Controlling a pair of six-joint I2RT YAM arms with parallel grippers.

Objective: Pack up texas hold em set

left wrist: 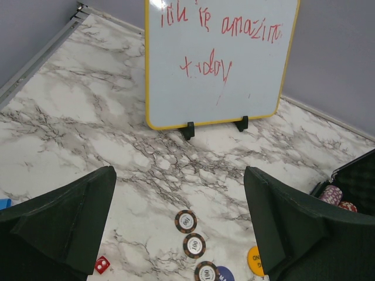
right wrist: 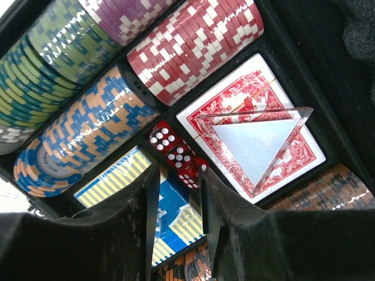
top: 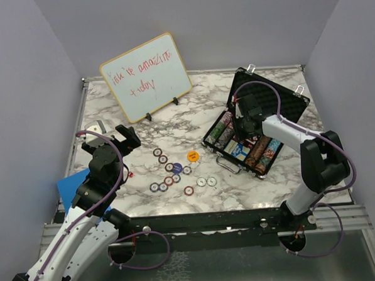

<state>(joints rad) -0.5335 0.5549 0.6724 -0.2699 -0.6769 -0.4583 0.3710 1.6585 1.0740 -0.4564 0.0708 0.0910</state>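
Observation:
The black briefcase (top: 270, 89) lies open at the right, with chip rows (right wrist: 193, 47), a red card deck (right wrist: 228, 93) under a clear triangle (right wrist: 258, 143), a blue deck (right wrist: 117, 178) and red dice (right wrist: 170, 149) in its foam slots. My right gripper (top: 240, 128) reaches into the case. Its jaws (right wrist: 179, 171) are slightly apart and empty, just above the blue deck and the dice. Several loose chips (top: 170, 173) and the orange-yellow disc (top: 193, 156) lie mid-table. My left gripper (top: 129, 138) hovers wide open (left wrist: 179, 172) left of the chips (left wrist: 186, 221). A red die (left wrist: 101, 264) lies by its left finger.
The yellow-framed whiteboard (top: 146, 76) with red writing stands on clips at the back left; it fills the top of the left wrist view (left wrist: 220, 58). A blue sheet (top: 73, 184) lies at the table's left edge. The case corner (left wrist: 357, 181) shows at the right of the left wrist view.

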